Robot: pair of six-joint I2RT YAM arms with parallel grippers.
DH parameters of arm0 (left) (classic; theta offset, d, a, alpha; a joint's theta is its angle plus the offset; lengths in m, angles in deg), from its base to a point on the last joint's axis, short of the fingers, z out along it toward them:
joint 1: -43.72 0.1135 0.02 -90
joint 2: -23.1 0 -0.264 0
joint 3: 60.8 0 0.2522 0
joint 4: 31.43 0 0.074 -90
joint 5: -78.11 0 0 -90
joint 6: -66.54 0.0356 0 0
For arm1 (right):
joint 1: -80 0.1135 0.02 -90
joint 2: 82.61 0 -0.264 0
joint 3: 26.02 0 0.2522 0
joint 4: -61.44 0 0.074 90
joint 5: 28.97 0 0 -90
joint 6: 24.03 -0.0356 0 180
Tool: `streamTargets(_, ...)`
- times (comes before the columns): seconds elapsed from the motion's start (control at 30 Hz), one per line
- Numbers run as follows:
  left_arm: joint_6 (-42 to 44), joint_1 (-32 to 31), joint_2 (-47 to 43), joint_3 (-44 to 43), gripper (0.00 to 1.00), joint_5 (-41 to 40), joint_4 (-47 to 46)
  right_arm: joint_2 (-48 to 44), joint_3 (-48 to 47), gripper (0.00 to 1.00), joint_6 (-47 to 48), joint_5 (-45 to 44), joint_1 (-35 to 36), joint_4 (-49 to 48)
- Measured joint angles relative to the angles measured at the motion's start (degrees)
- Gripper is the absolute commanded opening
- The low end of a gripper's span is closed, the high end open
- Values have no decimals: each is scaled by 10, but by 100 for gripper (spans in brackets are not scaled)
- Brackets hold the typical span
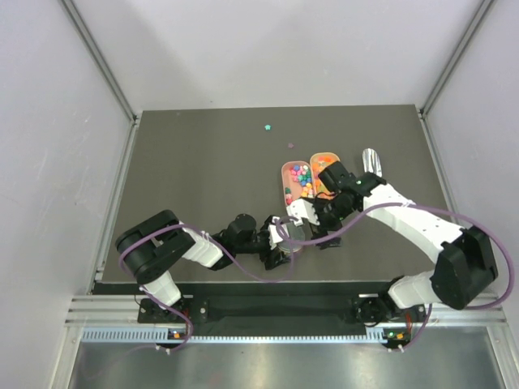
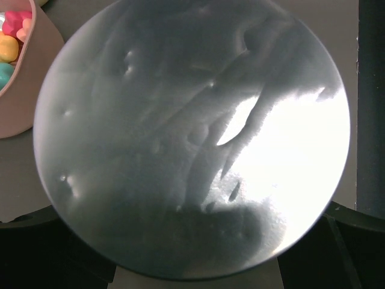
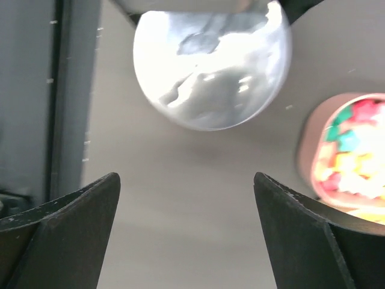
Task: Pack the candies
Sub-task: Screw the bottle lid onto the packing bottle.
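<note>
Between the left gripper's (image 2: 192, 250) jaws sits a shiny round disc (image 2: 192, 138) that fills most of that wrist view. The jaws stand wide, one on each side of it. Whether their pads press its rim cannot be told. Ahead of these jaws and off to their left, a tray (image 2: 27, 114) shows its pink wall, with candies (image 2: 11, 39) heaped inside.

The right gripper (image 3: 185, 180) has its jaws spread wide too, with only bare table (image 3: 180, 229) between them. Straight ahead of those jaws lies the same disc, clear of the fingertips. Ahead and to their right is a tray of mixed pink, green and yellow candies.

From above, both grippers meet near the table's near edge. Beyond them two oval trays (image 1: 284, 174) lie side by side, both holding candies. The right arm covers part of the right-hand one. A scoop (image 1: 371, 160) lies on the table just right of the trays, beyond the right jaws and outside them. Farther off, past the trays, two loose candies rest on the table: a green one (image 1: 267, 127) and a dark pink one (image 1: 291, 146).
</note>
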Motion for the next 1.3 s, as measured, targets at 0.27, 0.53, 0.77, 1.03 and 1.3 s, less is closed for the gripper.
streamTargets(0.27, 4, 1, 0, 0, 88, 2, 0, 97, -79, 95, 58, 31, -3, -12)
streamTargets(0.53, 7, 1, -3, 0, 88, 2, 4, 135, -129, 96, 142, 71, 1, 30)
streamTargets(0.77, 7, 1, -3, 0, 88, 2, 4, 141, -133, 97, 199, 86, 18, 73)
streamTargets(1.03, 7, 1, -3, 0, 88, 2, 4, 165, -133, 98, 207, 90, 29, 72)
streamTargets(1.3, 7, 1, -3, 1, 88, 2, 3, 178, -133, 95, 201, 90, 30, 50)
